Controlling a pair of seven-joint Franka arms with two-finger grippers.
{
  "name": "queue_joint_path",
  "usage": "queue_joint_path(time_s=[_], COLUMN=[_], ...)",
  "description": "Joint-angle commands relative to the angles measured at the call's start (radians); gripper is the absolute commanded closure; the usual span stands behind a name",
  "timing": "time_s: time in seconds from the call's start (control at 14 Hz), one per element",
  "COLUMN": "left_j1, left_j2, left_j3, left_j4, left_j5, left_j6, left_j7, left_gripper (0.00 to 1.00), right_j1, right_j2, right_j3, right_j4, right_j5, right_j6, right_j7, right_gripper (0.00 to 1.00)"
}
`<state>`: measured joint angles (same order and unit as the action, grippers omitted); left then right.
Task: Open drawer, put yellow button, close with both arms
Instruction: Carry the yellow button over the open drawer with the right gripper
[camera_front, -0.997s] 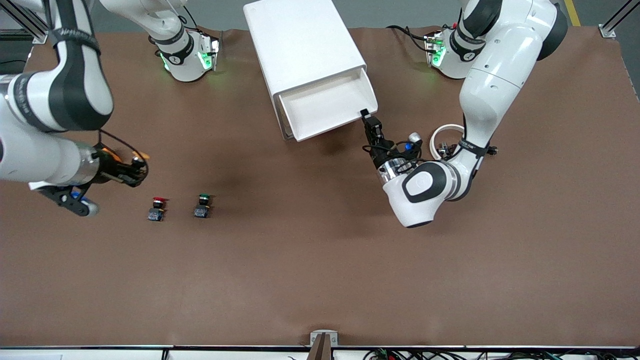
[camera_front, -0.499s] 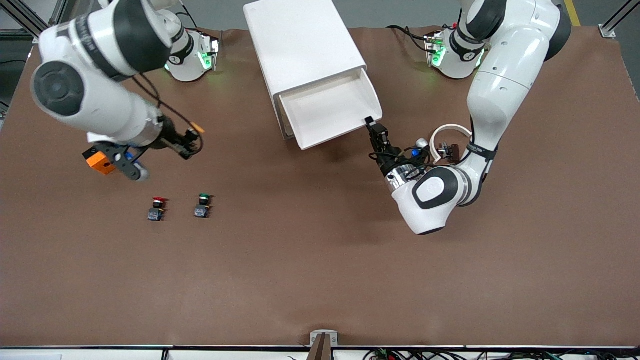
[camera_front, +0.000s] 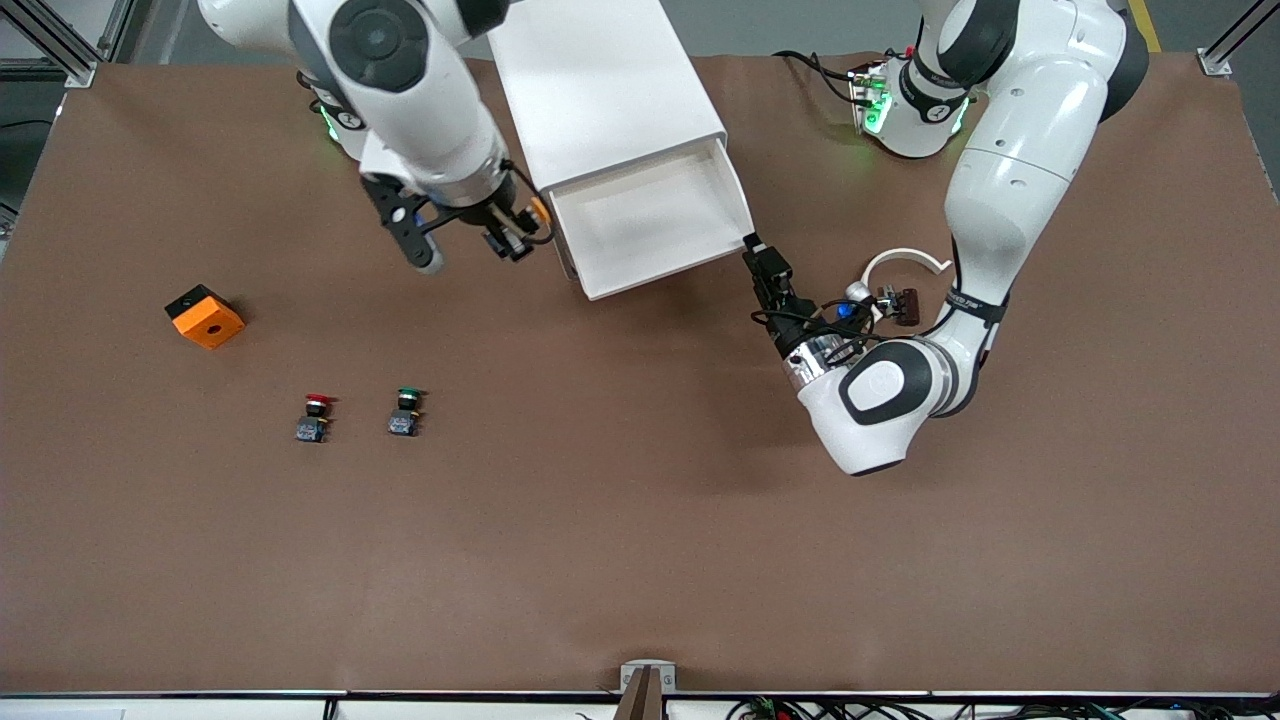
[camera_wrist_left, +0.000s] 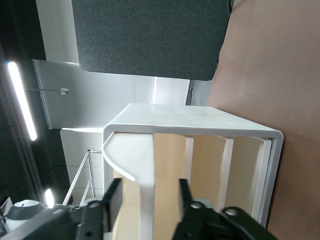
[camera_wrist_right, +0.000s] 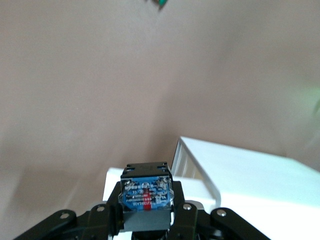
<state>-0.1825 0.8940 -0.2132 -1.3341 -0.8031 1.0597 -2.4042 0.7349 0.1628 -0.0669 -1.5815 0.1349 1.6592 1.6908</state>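
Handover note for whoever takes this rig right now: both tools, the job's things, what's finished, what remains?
Right tool: shut on the yellow button, over the table beside the open drawer, at the cabinet's side toward the right arm's end.
Left tool: open, at the drawer's front corner toward the left arm's end; its fingers straddle the drawer front.
Done: drawer pulled out, its tray bare; button picked up.
Left: carry the button over the tray, release it, then push the drawer shut with both arms.
Red-capped button, green-capped button and orange block lie on the table.
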Motion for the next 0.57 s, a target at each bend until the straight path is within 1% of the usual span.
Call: queue_joint_path(time_s=[0.0,0.21,0.36,0.5], left_j1=[-0.005,-0.005,-0.005,-0.002], left_j2=[0.016,0.017,0.017,0.016], left_j3=[0.003,0.003,0.003,0.003], left_j4=[0.024,0.024,0.024,0.024], left_j5=[0.009,0.005,0.004,0.005], left_j6=[-0.021,-0.021,-0.02,-0.018], left_j7=[-0.004,-0.004,-0.004,-0.003], left_gripper=[0.0,0.0,0.0,0.0], right_j1=[0.089,0.179,0.201,0.219], right_j2=[-0.005,0.012,0.03,0.064], right_j3=[-0.014,-0.016,-0.016,-0.016], right_j4=[0.003,0.003,0.003,0.005], right_j5=[0.003,-0.009,-0.008,-0.011], right_j6=[0.007,0.011,0.062,0.086], right_j7=[0.162,0.304,0.387,0.424], right_gripper=[1.0,1.0,1.0,1.0])
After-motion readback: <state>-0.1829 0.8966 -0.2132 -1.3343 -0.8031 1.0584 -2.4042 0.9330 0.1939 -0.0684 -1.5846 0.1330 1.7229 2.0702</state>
